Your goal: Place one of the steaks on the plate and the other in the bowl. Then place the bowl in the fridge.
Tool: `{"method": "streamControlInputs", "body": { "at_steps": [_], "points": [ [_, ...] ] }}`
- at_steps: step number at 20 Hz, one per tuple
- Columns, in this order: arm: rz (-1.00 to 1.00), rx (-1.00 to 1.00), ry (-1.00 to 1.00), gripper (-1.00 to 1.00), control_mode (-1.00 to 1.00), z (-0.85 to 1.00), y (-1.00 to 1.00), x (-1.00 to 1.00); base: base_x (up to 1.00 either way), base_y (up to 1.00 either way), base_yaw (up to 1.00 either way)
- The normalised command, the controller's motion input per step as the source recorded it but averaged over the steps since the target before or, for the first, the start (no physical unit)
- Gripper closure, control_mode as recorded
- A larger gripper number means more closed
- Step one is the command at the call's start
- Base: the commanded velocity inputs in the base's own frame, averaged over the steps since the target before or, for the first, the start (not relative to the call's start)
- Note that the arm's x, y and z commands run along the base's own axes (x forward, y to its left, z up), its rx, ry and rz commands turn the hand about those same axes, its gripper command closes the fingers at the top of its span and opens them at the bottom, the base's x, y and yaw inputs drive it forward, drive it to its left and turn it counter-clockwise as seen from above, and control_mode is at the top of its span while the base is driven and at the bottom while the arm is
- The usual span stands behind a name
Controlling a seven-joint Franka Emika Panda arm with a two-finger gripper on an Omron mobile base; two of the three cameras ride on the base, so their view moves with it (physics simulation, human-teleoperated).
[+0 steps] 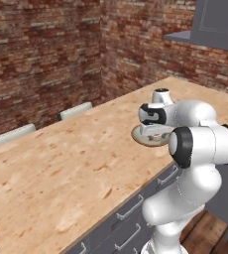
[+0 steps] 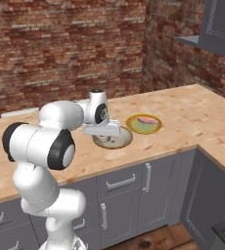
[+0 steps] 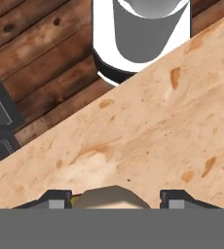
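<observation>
The shallow tan bowl (image 2: 115, 140) sits on the wooden counter near its front edge, also seen as the bowl (image 1: 144, 137) under my hand. Just right of it a yellow-green plate (image 2: 155, 126) carries one pinkish steak (image 2: 146, 120). My gripper (image 2: 106, 135) hangs straight down, low over the bowl, and the hand hides most of the bowl's inside. In the hand view the edge of the tan-brown bowl shows between the dark fingertips (image 3: 55, 199) of my gripper (image 3: 115, 199). The fridge is out of view.
The counter (image 2: 192, 112) bends into a corner at the right, with grey drawers and doors (image 2: 120, 181) below its front edge. Brick walls stand behind it. A grey cabinet (image 2: 217, 24) hangs at the upper right. Two pale chair backs (image 1: 75, 110) line the far side.
</observation>
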Motion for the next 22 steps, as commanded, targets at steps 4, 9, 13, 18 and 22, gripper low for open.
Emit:
{"method": "streamControlInputs", "body": {
  "at_steps": [4, 9, 13, 18, 22],
  "points": [
    [0.07, 0.04, -0.07, 1.00, -1.00, -0.06, 0.01, 0.22, 0.00, 0.00, 0.00],
    [0.00, 0.00, -0.09, 1.00, -1.00, -0.29, 0.00, 0.15, 0.00, 0.00, 0.00],
    [0.00, 0.00, -0.01, 1.00, -1.00, -0.45, 0.00, 0.03, 0.00, 0.00, 0.00],
    [0.00, 0.00, -0.03, 1.00, -1.00, -0.15, 0.00, 0.11, 0.00, 0.00, 0.00],
    [0.00, 0.00, 0.00, 1.00, -1.00, 0.00, 0.00, 0.26, 0.00, 0.00, 0.00]
  ]
}}
